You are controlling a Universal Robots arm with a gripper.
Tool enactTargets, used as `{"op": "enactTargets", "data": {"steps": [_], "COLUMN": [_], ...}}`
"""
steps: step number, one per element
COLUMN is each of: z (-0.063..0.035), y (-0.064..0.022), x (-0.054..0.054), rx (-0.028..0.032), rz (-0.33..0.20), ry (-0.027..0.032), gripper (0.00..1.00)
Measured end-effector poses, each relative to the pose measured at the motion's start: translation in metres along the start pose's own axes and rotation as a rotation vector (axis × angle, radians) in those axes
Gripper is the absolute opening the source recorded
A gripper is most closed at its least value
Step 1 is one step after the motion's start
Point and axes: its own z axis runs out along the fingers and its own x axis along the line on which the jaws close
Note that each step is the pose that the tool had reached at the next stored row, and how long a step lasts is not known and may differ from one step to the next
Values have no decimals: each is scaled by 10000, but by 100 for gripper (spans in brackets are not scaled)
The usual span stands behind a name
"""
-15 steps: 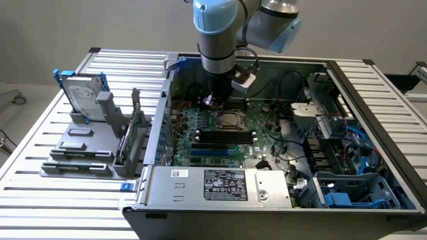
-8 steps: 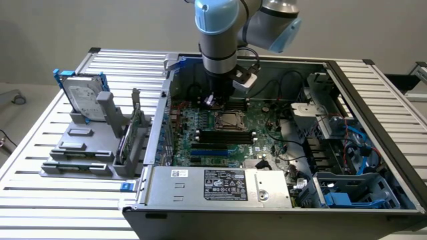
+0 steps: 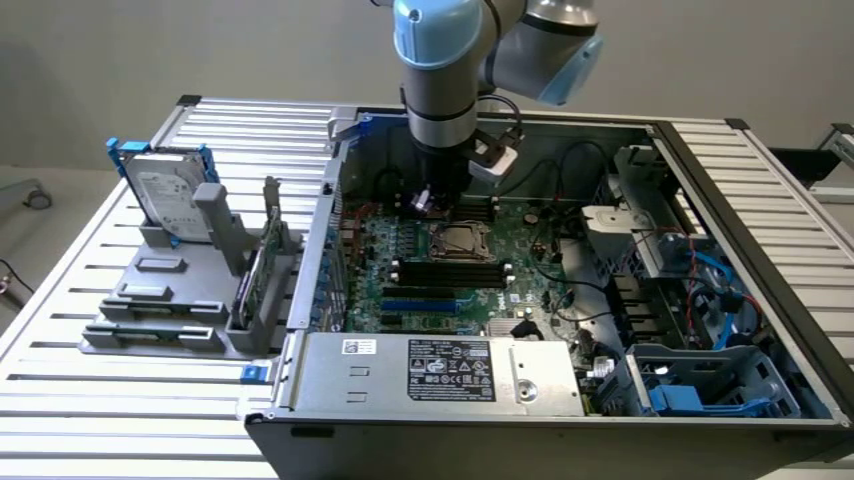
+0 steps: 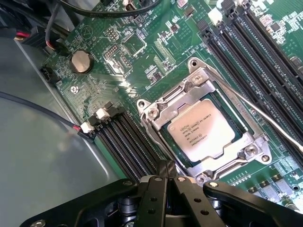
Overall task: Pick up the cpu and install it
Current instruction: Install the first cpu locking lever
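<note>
My gripper (image 4: 168, 166) is fully closed, its 2 black fingers (image 4: 156, 189) pressed flat against each other with nothing between them, so I carry no part. The cpu (image 4: 202, 135) lies in the socket (image 4: 152, 113) on the green motherboard (image 4: 142, 61), its silvery printed top facing up and level, with the metal frame bordering all 4 of its edges. To my eye it sits squarely there because the frame's opening matches its outline and keeps it from sliding, so I judge the placing itself as done. A thin wire lever (image 4: 246, 101) runs slantwise from the socket across the dark memory slots (image 4: 246, 42), apart from the frame; I take it to be unlatched, though I cannot tell for sure. My fingertips hang just beside the socket's edge, above the board, and I cannot tell whether they touch anything. In the exterior view my gripper (image 3: 424, 203) reaches down into the open computer case (image 3: 747, 200), close over the socket, while the hard drive (image 3: 167, 190) stands upright in its grey holder (image 3: 160, 300) outside the case, on the exterior view's left, well apart from my work.
</note>
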Motion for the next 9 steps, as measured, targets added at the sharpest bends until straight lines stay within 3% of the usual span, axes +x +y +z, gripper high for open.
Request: {"op": "enactTargets", "data": {"steps": [9], "z": [6], "y": [26], "x": [25], "rx": [-15], "rz": [-64], "ry": [-39], "gripper": [11]}}
